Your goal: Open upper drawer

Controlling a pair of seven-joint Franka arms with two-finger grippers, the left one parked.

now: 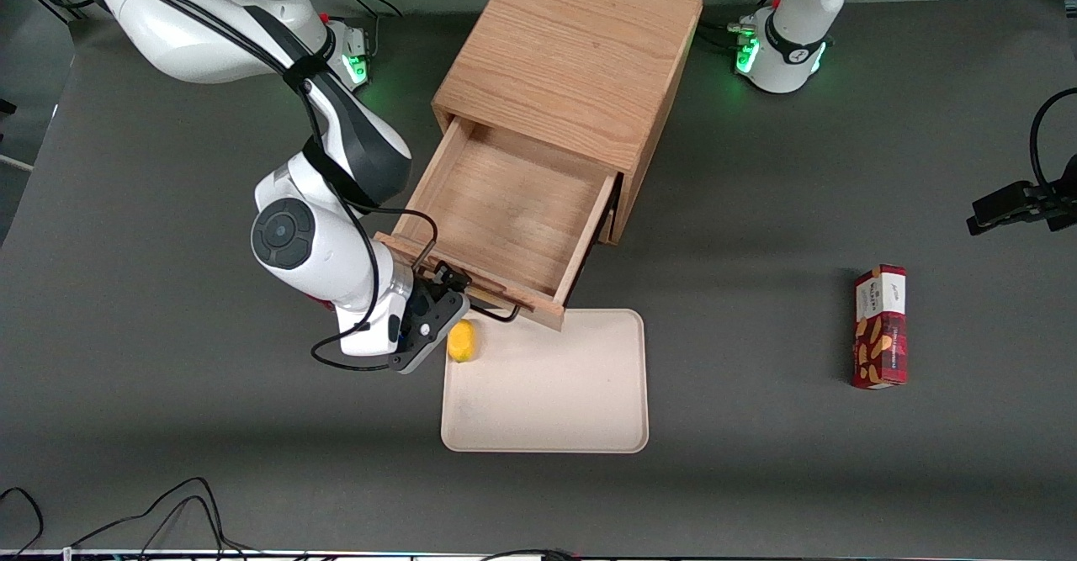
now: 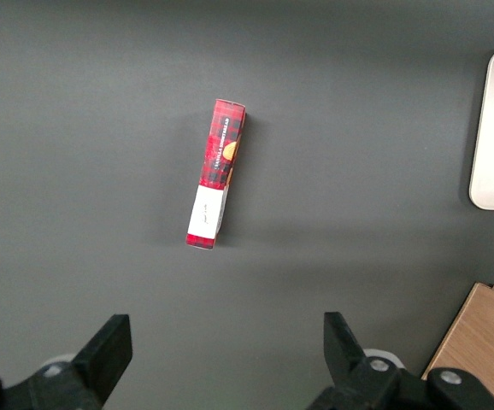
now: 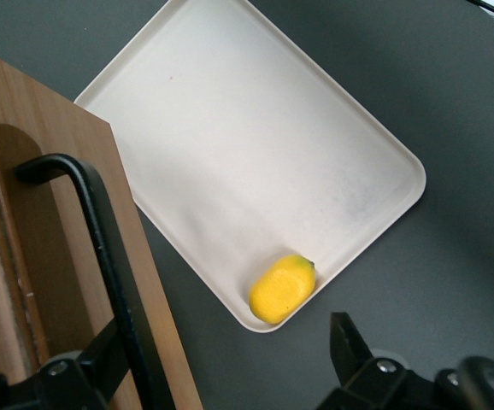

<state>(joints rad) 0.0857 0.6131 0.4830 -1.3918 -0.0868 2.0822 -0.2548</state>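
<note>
Light-oak upper drawer (image 1: 505, 208) pulled well out of boxy wooden cabinet (image 1: 572, 56), interior bare. Right gripper (image 1: 437, 288) at its black wire handle (image 3: 102, 256), jaws apart around the bar. Beige tray (image 1: 547, 393) holds yellow lemon-like fruit (image 1: 461, 341) in one corner. Red snack box (image 1: 880, 325) toward parked arm's end. Lower drawer hidden.

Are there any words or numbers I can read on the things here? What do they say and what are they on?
The red box, toward the parked arm's end of the table: it has print on its white end and red side, too small and blurred to read.
The upper drawer, the tray, the yellow fruit: no writing.
The hand at the drawer's black handle: no writing shows.
</note>
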